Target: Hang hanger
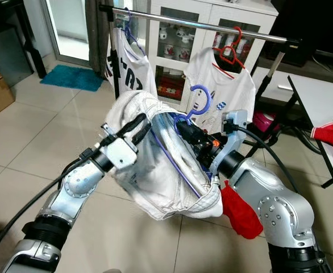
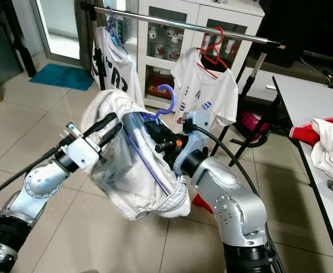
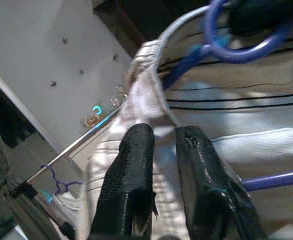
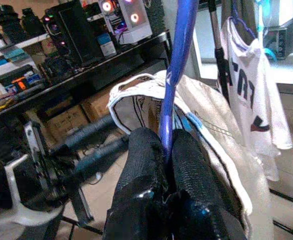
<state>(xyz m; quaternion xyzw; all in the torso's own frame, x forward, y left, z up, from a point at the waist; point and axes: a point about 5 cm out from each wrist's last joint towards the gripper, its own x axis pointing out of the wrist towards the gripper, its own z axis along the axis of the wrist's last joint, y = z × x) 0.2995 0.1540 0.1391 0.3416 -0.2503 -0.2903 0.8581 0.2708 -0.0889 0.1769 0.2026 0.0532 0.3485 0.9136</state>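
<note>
In the middle of the frame the blue hanger (image 1: pixel 196 108) sits inside a white shirt (image 1: pixel 161 170), its hook standing up just above the collar; the right tool (image 1: pixel 190 132) is clamped on the hanger's stem, as the right wrist view shows with both black fingers (image 4: pixel 146 165) pressed against the blue plastic; the left tool (image 1: pixel 133 128) is open at the shirt's collar edge at centre left, fingers (image 3: pixel 131 165) not gripping the fabric.

The rail (image 1: pixel 212 27) runs across the upper part of the frame, well above and beyond the hook; two shirts already hang there, one at upper left and one on a red hanger (image 1: pixel 230 52) at upper right, with a bare stretch of rail between them.

To do this step well, I judge the hook should be raised over that bare stretch, its opening turned to face the rail, then lowered until it catches; the left tool should keep the collar seated on the hanger so the shirt does not slide off; only once the hook bears the weight should the right tool let go.
</note>
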